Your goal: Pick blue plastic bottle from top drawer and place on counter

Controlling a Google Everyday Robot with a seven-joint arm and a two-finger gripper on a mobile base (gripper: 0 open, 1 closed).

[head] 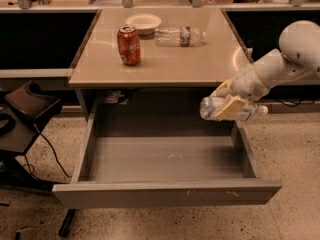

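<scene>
White arm (272, 70) (tan tool (227, 106) above drawer (165, 194))

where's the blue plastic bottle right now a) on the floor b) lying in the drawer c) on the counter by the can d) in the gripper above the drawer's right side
d: the gripper is shut on the blue plastic bottle, holding it sideways over the top drawer's right side.
</scene>
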